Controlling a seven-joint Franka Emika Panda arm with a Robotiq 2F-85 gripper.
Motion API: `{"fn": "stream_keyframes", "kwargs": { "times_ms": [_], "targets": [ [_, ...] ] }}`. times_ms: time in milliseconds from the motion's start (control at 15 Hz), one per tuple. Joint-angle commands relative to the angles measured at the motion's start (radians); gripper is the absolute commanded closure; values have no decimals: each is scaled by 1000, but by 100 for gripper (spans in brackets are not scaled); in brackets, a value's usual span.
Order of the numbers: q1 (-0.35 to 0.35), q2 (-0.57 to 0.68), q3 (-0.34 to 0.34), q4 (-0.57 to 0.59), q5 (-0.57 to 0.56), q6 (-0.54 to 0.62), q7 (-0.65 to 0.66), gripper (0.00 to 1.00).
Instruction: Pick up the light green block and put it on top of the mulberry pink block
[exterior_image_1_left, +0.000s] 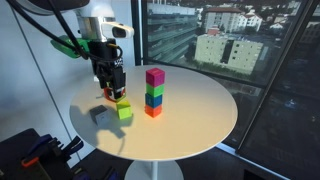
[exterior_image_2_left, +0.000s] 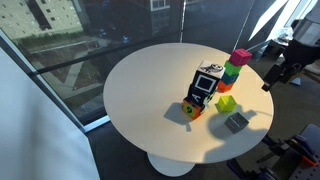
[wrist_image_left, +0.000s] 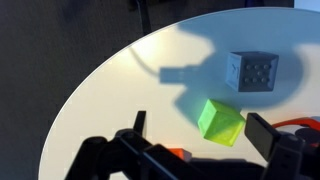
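Note:
The light green block is a lime cube lying on the round white table, also seen in the other exterior view. In the wrist view it lies tilted between and just beyond my two fingers. The mulberry pink block tops a stack of cubes: darker green, blue and orange-red below it. The stack also shows in an exterior view. My gripper is open and empty, hovering well above the table beside the lime cube.
A grey studded cube lies close by the lime cube. A small orange-red patch shows under the gripper. The table edge curves nearby. Windows stand behind the table.

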Motion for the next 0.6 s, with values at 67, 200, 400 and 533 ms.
{"fn": "stream_keyframes", "kwargs": {
  "times_ms": [67, 200, 400, 533],
  "targets": [
    [6, 102, 16, 64, 11, 30, 73, 0],
    [8, 138, 18, 82, 9, 36, 96, 0],
    [14, 153, 16, 103, 21, 4, 104, 0],
    [11, 145, 12, 74, 1, 31, 91, 0]
  ]
}}
